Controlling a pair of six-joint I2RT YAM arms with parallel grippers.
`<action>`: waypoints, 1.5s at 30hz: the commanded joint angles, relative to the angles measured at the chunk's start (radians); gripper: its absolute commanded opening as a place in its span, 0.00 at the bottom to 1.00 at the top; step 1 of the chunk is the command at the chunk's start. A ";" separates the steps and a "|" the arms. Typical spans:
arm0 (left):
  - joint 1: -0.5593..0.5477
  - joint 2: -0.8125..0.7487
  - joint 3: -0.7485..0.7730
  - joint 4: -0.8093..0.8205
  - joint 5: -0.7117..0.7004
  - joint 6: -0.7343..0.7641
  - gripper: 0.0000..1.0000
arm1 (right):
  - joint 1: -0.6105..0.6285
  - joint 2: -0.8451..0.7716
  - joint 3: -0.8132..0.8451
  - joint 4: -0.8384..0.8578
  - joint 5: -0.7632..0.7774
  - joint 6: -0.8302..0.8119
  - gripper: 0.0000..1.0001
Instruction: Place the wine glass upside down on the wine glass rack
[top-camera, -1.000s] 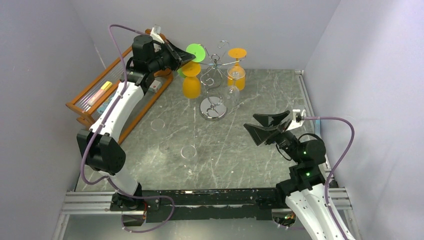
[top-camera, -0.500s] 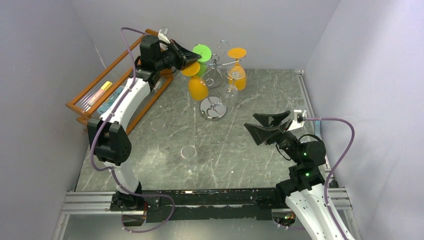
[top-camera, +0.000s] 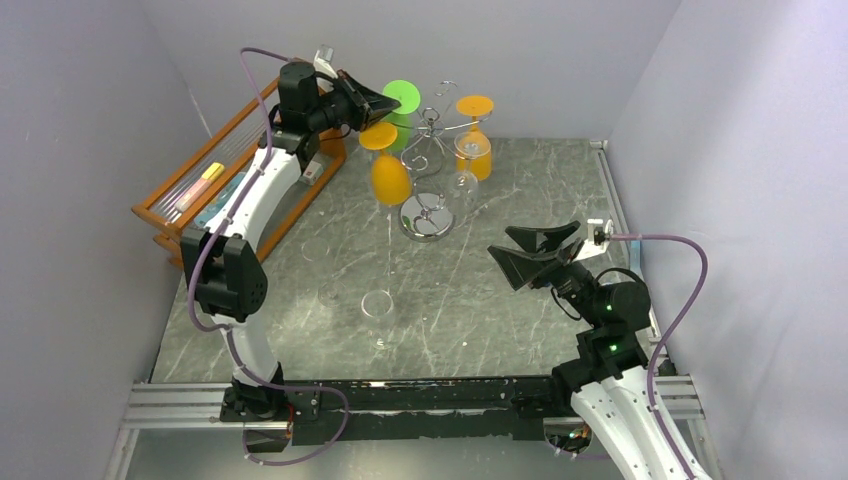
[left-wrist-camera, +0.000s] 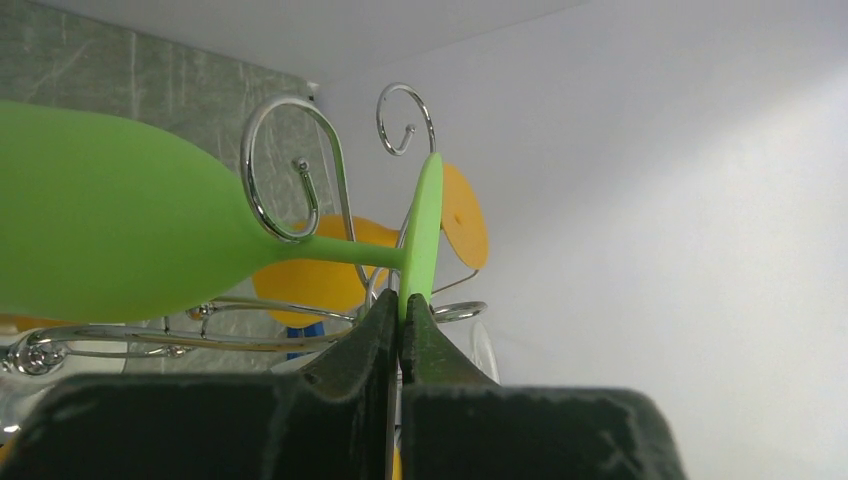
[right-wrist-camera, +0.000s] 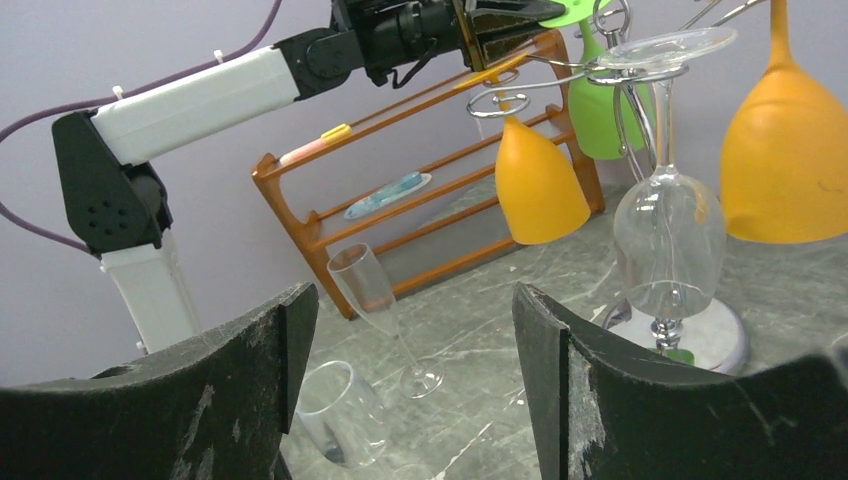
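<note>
The green wine glass (left-wrist-camera: 110, 235) hangs upside down, tilted, at the top of the chrome wine glass rack (top-camera: 428, 130). Its stem lies in one of the rack's curled arms (left-wrist-camera: 285, 195). My left gripper (left-wrist-camera: 402, 308) is shut on the rim of the glass's green foot (top-camera: 403, 96), high at the back of the table. An orange glass (top-camera: 386, 176) hangs just below it, blurred in the top view. My right gripper (top-camera: 500, 242) stands open, well short of the rack, with nothing between its fingers (right-wrist-camera: 290, 345).
Another orange glass (top-camera: 474, 152) and a clear one (right-wrist-camera: 668, 235) hang on the rack, above its round base (top-camera: 425, 217). A clear flute (right-wrist-camera: 368, 290) and a tumbler (right-wrist-camera: 338, 412) stand mid-table. An orange wooden shelf (top-camera: 195, 195) runs along the left wall.
My left arm has moved the green glass slightly right at the rack's top. The orange glass under it has shifted and swings. The right arm has not moved.
</note>
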 joint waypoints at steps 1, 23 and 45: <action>0.015 0.031 0.098 -0.019 0.024 0.021 0.05 | 0.006 0.004 -0.012 0.018 0.010 0.009 0.74; 0.017 0.117 0.245 -0.042 0.099 0.008 0.05 | 0.005 -0.005 -0.007 0.017 0.017 0.012 0.74; 0.083 0.096 0.182 -0.012 0.016 -0.002 0.05 | 0.006 -0.009 0.012 0.000 0.018 0.002 0.74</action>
